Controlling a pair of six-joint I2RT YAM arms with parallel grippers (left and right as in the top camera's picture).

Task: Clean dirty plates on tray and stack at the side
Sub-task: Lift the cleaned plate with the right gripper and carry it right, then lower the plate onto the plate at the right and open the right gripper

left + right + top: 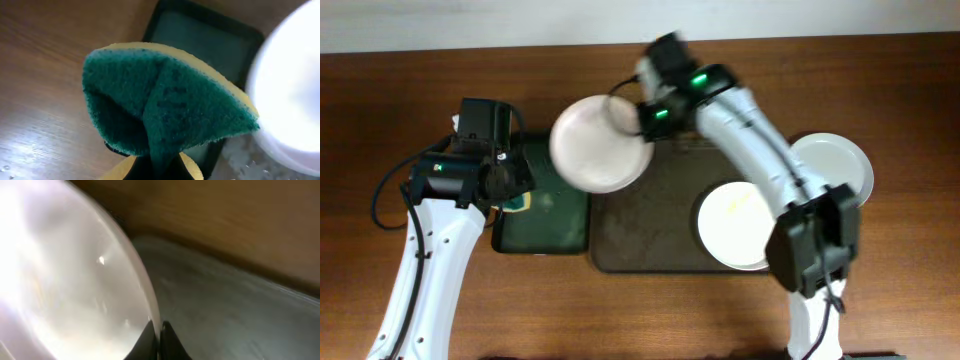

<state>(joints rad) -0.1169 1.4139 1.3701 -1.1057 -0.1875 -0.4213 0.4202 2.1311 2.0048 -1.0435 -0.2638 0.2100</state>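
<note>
My right gripper (642, 118) is shut on the rim of a white plate (598, 143) and holds it tilted above the left end of the brown tray (645, 235); the wrist view shows the rim (145, 295) pinched between the fingers (159, 335). A second plate (735, 225) with a yellow smear lies on the tray's right half. A third plate (835, 165) lies on the table right of the tray. My left gripper (515, 190) is shut on a green and yellow sponge (165, 100), just left of the held plate (290, 95).
A narrower dark green tray (542, 225) lies left of the brown tray, under my left gripper; it also shows in the left wrist view (200, 37). Wooden table (910, 280) lies all around.
</note>
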